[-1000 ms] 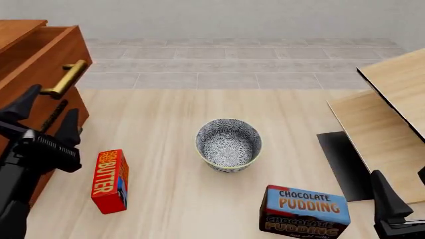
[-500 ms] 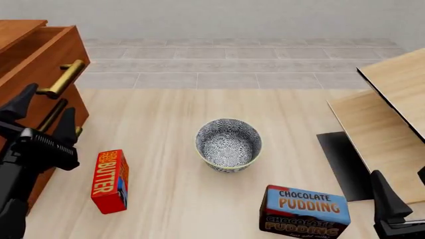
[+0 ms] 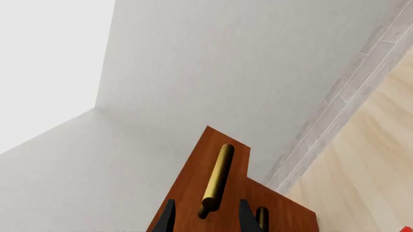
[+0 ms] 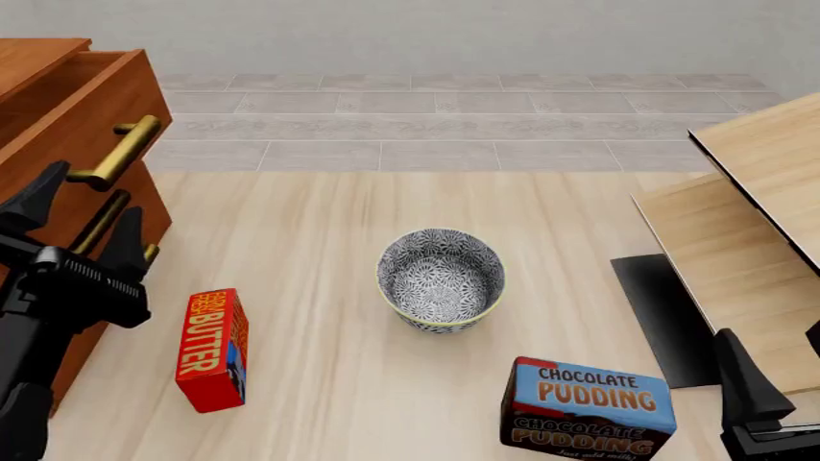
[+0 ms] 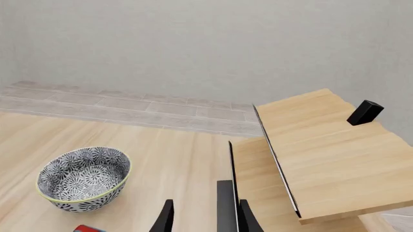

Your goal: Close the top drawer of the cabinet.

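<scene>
The cabinet stands at the table's left edge. Its top drawer is pulled out, and its brass bar handle juts toward the table. My left gripper is open just below that handle, in front of the second drawer's handle. In the left wrist view the top drawer and its handle lie just beyond the gap of the open left gripper. My right gripper is open and empty at the front right; one finger shows in the front view.
A patterned bowl sits mid-table. A red butter box stands near my left gripper. A chocolate pudding box lies at the front. Pale wood panels and a black mat are at the right.
My left gripper has edged slightly left toward the cabinet, and the second drawer's handle now shows between its fingers. The right arm has not moved.
</scene>
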Controlling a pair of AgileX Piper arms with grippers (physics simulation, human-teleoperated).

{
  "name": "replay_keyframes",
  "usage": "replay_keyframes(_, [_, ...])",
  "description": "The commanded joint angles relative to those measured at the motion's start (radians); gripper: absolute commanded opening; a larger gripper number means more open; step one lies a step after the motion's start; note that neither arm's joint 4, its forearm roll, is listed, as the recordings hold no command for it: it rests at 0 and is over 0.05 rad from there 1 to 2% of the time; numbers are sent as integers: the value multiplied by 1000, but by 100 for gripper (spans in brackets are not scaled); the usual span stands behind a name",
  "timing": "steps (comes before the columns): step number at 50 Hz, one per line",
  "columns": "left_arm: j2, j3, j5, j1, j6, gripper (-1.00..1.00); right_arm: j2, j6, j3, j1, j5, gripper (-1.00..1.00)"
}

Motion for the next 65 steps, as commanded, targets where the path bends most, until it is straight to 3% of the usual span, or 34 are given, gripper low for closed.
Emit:
replay_keyframes(1, [-10, 10, -8, 32, -4, 100, 0, -5, 0, 1, 0, 100])
replay_keyframes(65, [-19, 12, -8, 77, -7, 100, 0, -15, 0, 2, -3, 100])
